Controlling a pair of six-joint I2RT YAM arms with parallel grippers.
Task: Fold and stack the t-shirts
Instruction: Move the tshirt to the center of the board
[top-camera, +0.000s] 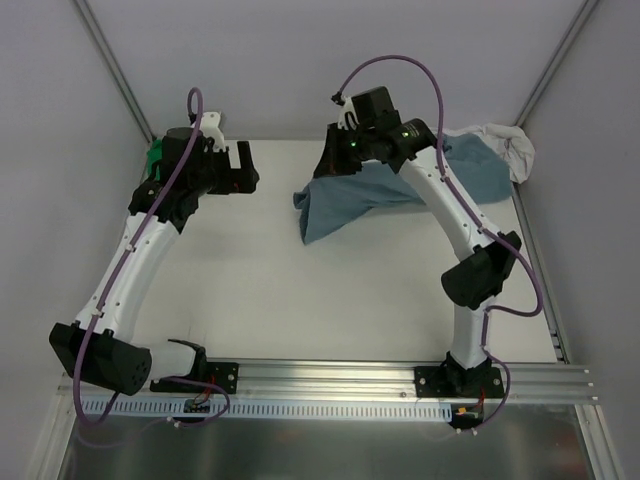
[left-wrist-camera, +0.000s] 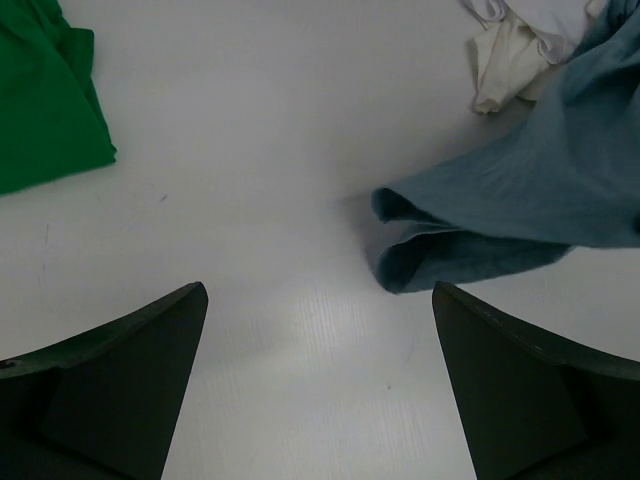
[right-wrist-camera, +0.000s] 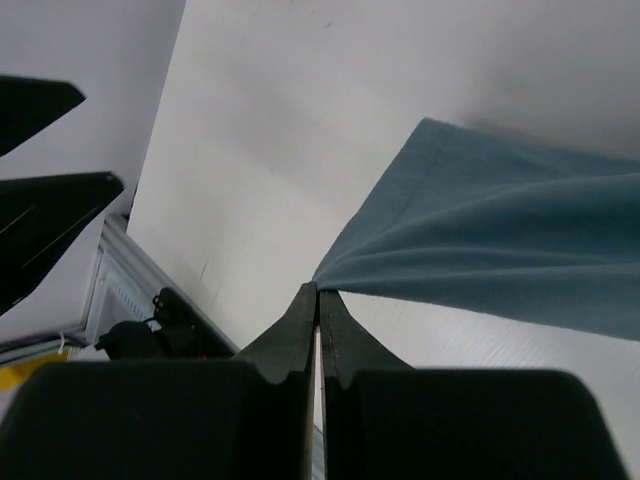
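While the blue shirt (right-wrist-camera: 500, 230) is pinched aloft by the right gripper (right-wrist-camera: 318, 292), the left gripper (left-wrist-camera: 318, 295) is held open, pointing mostly sideways.

Seemingly open table (top-camera: 250, 270) beside blue shirt (top-camera: 340, 210)

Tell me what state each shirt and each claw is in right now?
blue t-shirt: unfolded, rumpled, one edge pinched and lifted.
green t-shirt: folded flat, untouched.
cream t-shirt: crumpled heap beside the blue one.
left claw: open, empty, above bare table.
right claw: shut on the blue t-shirt's edge.
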